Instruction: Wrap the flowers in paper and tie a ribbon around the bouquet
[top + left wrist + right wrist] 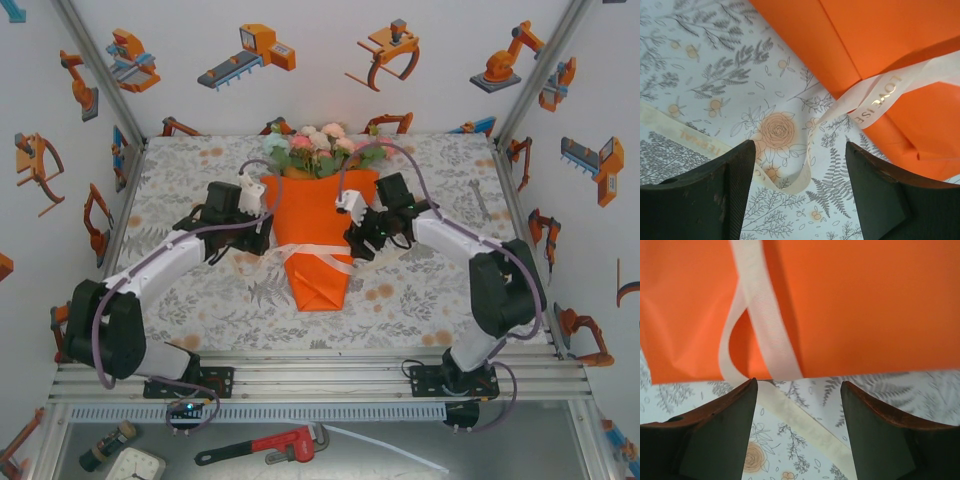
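On the left, left fingers [715, 200] spread wide above the cloth-covered desk [200, 290], pinching nothing, with a loose tail of the cream ribbon [875, 95] curling on the cloth just below and between them. In the middle, bouquet [312, 235] lying flat on the desk, flowers [318, 145] at the far end, orange paper [320, 215] already folded into a cone pointing toward the arm bases, ribbon banded across its narrow part. On the right, right fingers [715, 440] likewise spread and empty, hovering at the paper's edge beside a ribbon loop running off onto the cloth. Probably mid-tie: wrapping done, band laid, no knot to be seen. Next, likely calls for pinching each loose tail, low and square to the thin flat strip, then drawing both across and snug without dragging the cone or creasing the paper
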Controlling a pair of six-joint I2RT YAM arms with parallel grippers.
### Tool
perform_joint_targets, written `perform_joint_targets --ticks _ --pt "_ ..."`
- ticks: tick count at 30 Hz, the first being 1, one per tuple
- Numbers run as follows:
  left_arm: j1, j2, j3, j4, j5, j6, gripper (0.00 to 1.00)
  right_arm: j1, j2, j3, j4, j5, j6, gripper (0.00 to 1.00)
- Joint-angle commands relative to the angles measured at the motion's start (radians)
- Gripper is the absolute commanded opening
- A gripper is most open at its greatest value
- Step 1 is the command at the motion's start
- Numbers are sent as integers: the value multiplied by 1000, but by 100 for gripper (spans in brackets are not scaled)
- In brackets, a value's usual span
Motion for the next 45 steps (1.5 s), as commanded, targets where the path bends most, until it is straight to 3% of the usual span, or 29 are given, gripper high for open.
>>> perform_joint_targets --ticks 1,7,12,15,18,21,24,27,31,37,45 --pt "-3 34 32 -43 70 43 68 25 -17 24 -178 -53 -154 64" --pt "-3 79 32 -46 23 40 69 64 -36 -81 -98 30 -78 68" --pt "-4 106 53 -58 -8 26 69 117 40 -30 -105 148 -75 67" --pt "-3 92 37 -37 -16 3 69 136 101 33 -116 157 -52 64" --pt "0 84 25 -21 -25 -34 69 188 159 66 -114 269 -35 59" --pt "2 84 21 -16 -8 -55 69 222 184 63 -104 333 -41 45" --pt "5 91 24 -34 -3 -49 69 222 159 63 -103 333 -34 18" --pt "9 94 30 -65 1 -43 70 220 111 59 -107 334 -38 1" --pt "16 102 48 -126 -15 -51 72 211 69 52 -111 326 -41 0" --pt "22 128 55 -165 168 -8 81 183 33 41 -110 273 -33 0" --pt "14 281 153 -205 -38 -31 82 181 29 53 -110 267 -35 0"
